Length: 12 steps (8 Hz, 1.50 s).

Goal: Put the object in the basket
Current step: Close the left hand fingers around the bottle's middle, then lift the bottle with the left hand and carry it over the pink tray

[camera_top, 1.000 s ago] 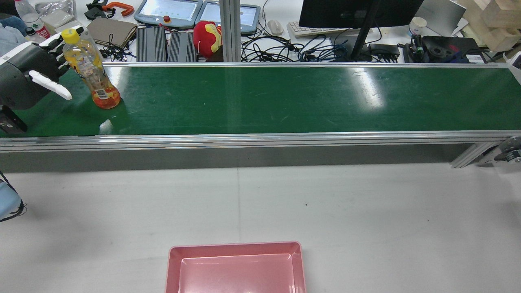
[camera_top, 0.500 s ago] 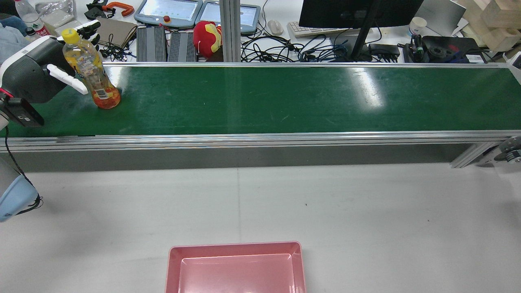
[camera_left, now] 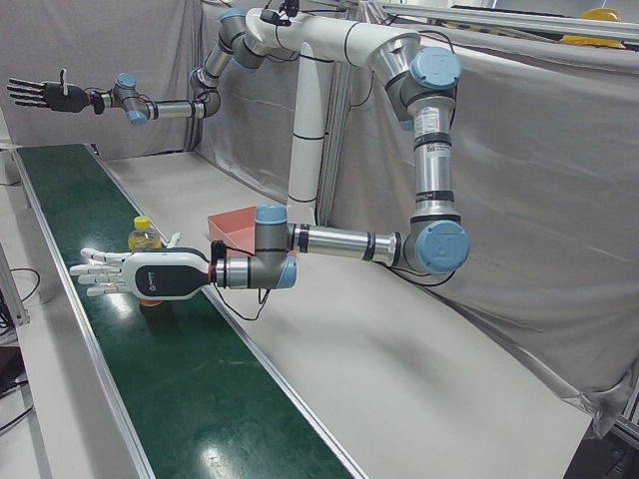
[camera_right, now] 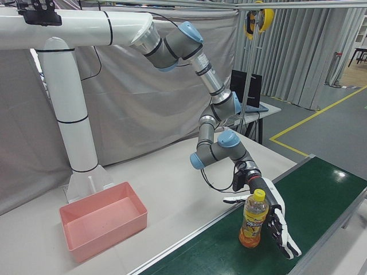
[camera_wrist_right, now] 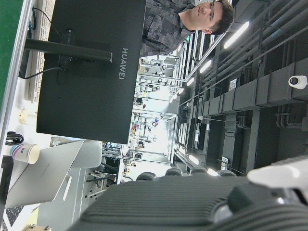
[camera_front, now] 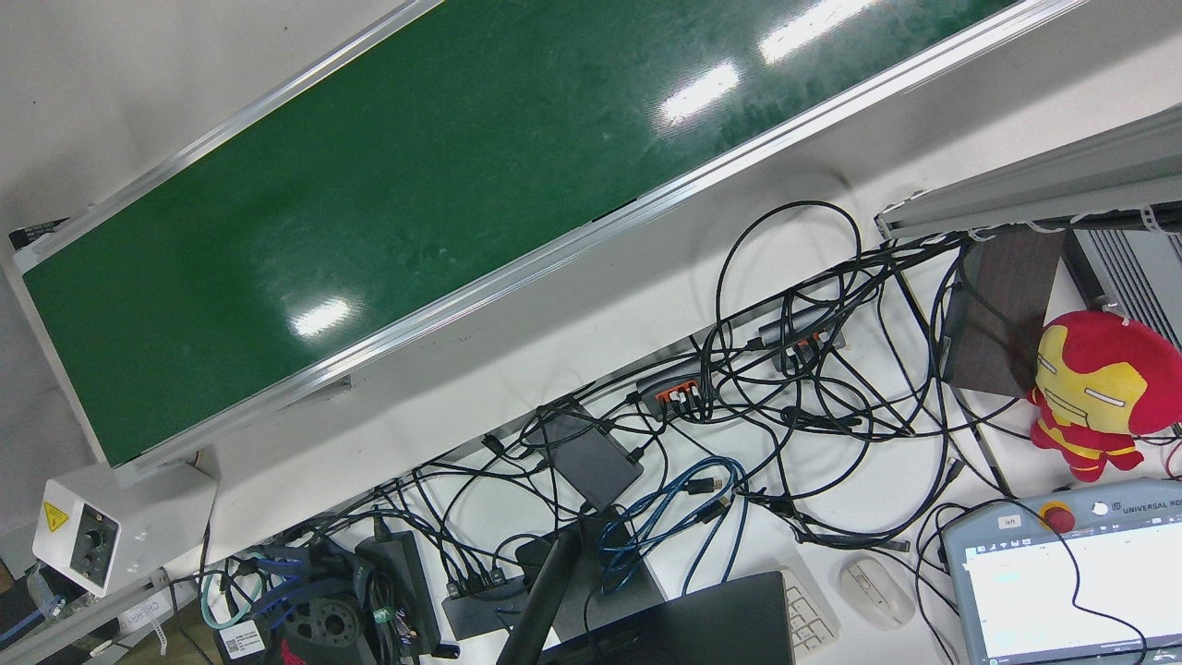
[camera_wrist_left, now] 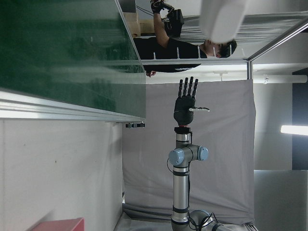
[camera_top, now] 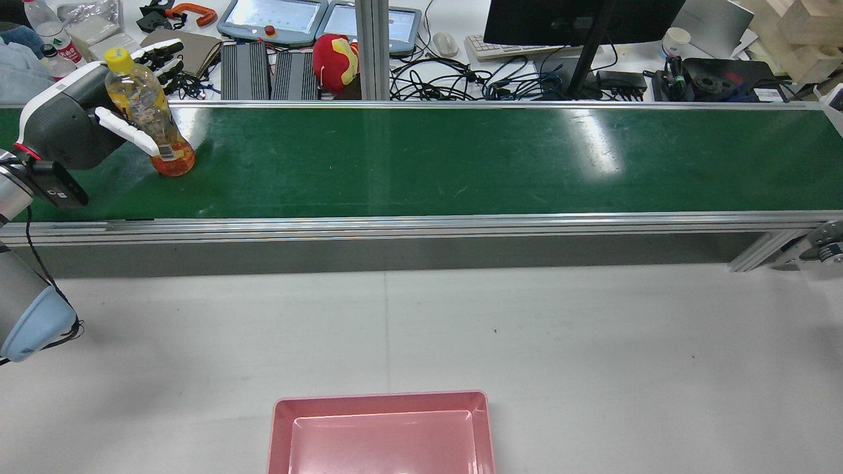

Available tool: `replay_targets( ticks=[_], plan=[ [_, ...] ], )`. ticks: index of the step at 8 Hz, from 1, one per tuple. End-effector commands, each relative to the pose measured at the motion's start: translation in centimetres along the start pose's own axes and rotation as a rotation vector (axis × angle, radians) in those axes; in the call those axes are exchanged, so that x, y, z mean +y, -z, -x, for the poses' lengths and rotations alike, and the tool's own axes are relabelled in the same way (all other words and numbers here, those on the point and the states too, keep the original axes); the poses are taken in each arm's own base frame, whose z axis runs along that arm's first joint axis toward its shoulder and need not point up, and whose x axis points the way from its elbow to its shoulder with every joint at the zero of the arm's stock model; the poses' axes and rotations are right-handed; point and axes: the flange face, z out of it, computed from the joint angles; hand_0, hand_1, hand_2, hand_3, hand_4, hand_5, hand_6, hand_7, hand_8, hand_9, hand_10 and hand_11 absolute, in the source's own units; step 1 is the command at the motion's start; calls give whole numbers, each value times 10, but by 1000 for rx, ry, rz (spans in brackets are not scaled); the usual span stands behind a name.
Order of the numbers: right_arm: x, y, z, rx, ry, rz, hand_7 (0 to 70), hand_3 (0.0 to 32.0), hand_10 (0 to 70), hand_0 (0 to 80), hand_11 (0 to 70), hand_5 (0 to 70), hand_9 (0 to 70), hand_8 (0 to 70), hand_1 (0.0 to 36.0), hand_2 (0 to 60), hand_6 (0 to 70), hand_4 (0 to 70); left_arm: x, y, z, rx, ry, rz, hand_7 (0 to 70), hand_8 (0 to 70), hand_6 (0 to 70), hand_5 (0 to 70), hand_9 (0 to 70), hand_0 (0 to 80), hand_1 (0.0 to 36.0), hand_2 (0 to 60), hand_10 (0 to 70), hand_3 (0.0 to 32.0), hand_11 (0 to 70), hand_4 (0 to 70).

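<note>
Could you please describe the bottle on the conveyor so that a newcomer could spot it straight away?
Find the long green conveyor belt and follow it to the end where the left hand reaches in with spread fingers. The bottle stands upright there: clear plastic, orange drink, yellow cap, the only object on the belt.

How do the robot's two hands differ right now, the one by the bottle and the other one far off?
The white-fingered left hand reaches low over the green conveyor belt, fingers spread around the yellow-capped orange drink bottle. The dark right hand is raised high at the belt's far end, near nothing. Both are open with fingers apart.
</note>
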Motion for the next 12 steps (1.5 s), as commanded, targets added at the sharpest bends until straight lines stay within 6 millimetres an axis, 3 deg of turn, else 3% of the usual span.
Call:
replay_targets(
  ticks=[1, 2, 3, 4, 5, 6, 7, 8, 9, 11, 12],
  plan=[
    [0, 0, 0, 0, 0, 0, 0, 0, 0, 0, 0, 0, 0, 0, 0, 0, 0, 0, 2, -1, 0, 0, 21, -19, 6, 120, 0, 417, 158, 800, 95, 0, 93, 0, 161, 144],
    [0, 0, 0, 2, 0, 0, 0, 0, 0, 0, 0, 0, 0, 0, 0, 0, 0, 0, -5, 1, -3, 32, 67, -38, 236, 410, 195, 682, 543, 675, 310, 469, 463, 0, 670, 700],
    [0, 0, 0, 0, 0, 1, 0, 0, 0, 0, 0, 0, 0, 0, 0, 0, 0, 0, -3, 1, -2, 35, 76, -40, 642, 700, 700, 700, 700, 720, 360, 600, 700, 0, 700, 700],
    [0, 0, 0, 0, 0, 0, 0, 0, 0, 0, 0, 0, 0, 0, 0, 0, 0, 0, -2, 1, 2, 28, 72, -46, 700, 700, 700, 700, 700, 671, 360, 600, 700, 0, 700, 700],
    [0, 0, 0, 2, 0, 0, 0, 0, 0, 0, 0, 0, 0, 0, 0, 0, 0, 0, 0, 0, 4, 25, 74, -41, 700, 700, 700, 700, 700, 747, 360, 600, 700, 0, 700, 700],
    [0, 0, 0, 0, 0, 0, 0, 0, 0, 0, 0, 0, 0, 0, 0, 0, 0, 0, 10, -4, 3, 26, 84, -22, 700, 700, 700, 700, 700, 749, 360, 600, 700, 0, 700, 700],
    [0, 0, 0, 0, 0, 0, 0, 0, 0, 0, 0, 0, 0, 0, 0, 0, 0, 0, 35, -6, 0, 21, 81, -5, 700, 700, 700, 700, 700, 742, 360, 600, 700, 0, 700, 700],
    [0, 0, 0, 0, 0, 1, 0, 0, 0, 0, 0, 0, 0, 0, 0, 0, 0, 0, 70, -2, 12, -5, 93, 21, 700, 700, 700, 700, 700, 777, 360, 600, 700, 0, 700, 700],
    [0, 0, 0, 0, 0, 0, 0, 0, 0, 0, 0, 0, 0, 0, 0, 0, 0, 0, 106, 10, 35, -56, 107, 24, 700, 700, 700, 700, 700, 788, 360, 600, 700, 0, 700, 700],
    [0, 0, 0, 0, 0, 0, 0, 0, 0, 0, 0, 0, 0, 0, 0, 0, 0, 0, 152, 27, 86, -151, 150, 72, 700, 700, 700, 700, 700, 751, 360, 600, 700, 0, 700, 700],
    [0, 0, 0, 0, 0, 0, 0, 0, 0, 0, 0, 0, 0, 0, 0, 0, 0, 0, 170, 36, 93, -172, 128, 85, 700, 700, 700, 700, 700, 781, 360, 600, 700, 0, 700, 700]
  ],
)
